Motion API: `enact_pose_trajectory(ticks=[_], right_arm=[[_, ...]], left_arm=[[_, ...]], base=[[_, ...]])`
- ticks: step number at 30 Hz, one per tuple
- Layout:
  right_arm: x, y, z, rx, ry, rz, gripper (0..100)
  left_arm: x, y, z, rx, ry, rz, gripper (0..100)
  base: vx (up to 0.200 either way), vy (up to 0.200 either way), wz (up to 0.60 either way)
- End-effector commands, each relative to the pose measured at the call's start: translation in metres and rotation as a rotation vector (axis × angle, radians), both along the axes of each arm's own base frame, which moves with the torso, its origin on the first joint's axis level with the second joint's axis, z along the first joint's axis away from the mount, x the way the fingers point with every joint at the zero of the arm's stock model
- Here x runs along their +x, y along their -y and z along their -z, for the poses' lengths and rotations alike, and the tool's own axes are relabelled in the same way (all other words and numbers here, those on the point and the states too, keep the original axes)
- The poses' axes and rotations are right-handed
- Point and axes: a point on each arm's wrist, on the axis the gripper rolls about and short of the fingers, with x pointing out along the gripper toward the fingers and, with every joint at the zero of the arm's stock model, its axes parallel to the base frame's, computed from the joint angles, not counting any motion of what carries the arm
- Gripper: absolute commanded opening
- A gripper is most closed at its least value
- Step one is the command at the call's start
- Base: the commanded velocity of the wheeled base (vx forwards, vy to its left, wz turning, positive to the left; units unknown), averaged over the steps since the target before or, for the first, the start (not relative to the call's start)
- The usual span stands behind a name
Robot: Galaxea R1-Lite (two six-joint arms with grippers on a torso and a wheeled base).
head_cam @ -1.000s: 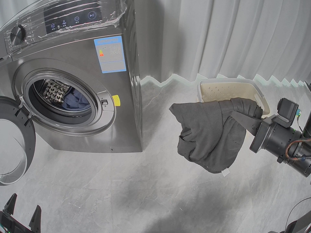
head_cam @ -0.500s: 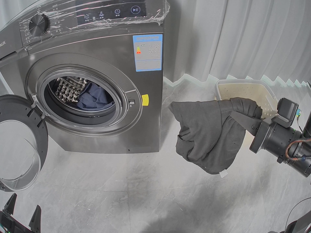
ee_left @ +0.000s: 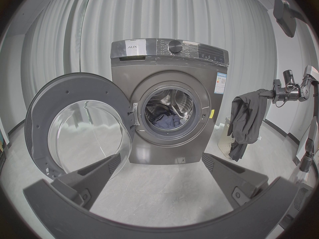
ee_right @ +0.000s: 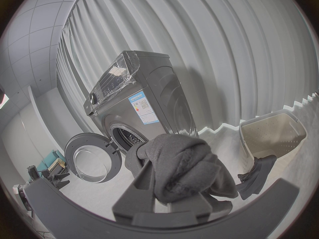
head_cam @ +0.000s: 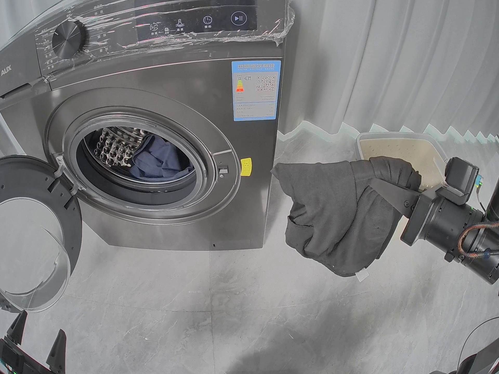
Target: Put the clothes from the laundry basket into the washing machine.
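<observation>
Between the fingers (head_cam: pixel 396 195) of the right gripper (head_cam: pixel 385 184) hangs the grey garment (head_cam: pixel 332 211).

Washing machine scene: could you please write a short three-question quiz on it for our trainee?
1. True or false: the door of the washing machine stands open.
2. What does the right tool hold? A) a dark grey garment B) a white towel C) nothing
3. Fill the gap: the blue clothing lies inside the machine's ____.
Key: 1 true; 2 A; 3 drum.
</observation>
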Motion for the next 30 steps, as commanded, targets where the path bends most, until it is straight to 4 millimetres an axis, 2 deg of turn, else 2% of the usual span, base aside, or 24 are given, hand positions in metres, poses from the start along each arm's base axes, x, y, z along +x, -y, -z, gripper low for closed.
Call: enact_pose_trajectory(ticks=[1,8,17,30], right_arm=[[0.0001,-0.0002,0.001,-0.003,-0.003,0.0,0],[0.0004,-0.0004,0.0013,-0.002,-0.005,0.0,0],[0.0003,-0.0003,0.0017,-0.003,-0.006,0.0,0],[0.0002,-0.0003,0.0023,-0.007,-0.007,0.0,0]], left_arm=[[-0.0003,0.0,0.0045,0.0,0.003,-0.001,100],[-0.0003,0.0,0.0045,0.0,0.003,-0.001,100],[-0.0003,0.0,0.0045,0.001,0.003,-0.001,100],[-0.0003,0.0,0.0045,0.0,0.003,-0.001,100]], base=[[-0.2,0.0,0.0],[-0.2,0.0,0.0],[0.0,0.0,0.0],[0.0,0.2,0.0]])
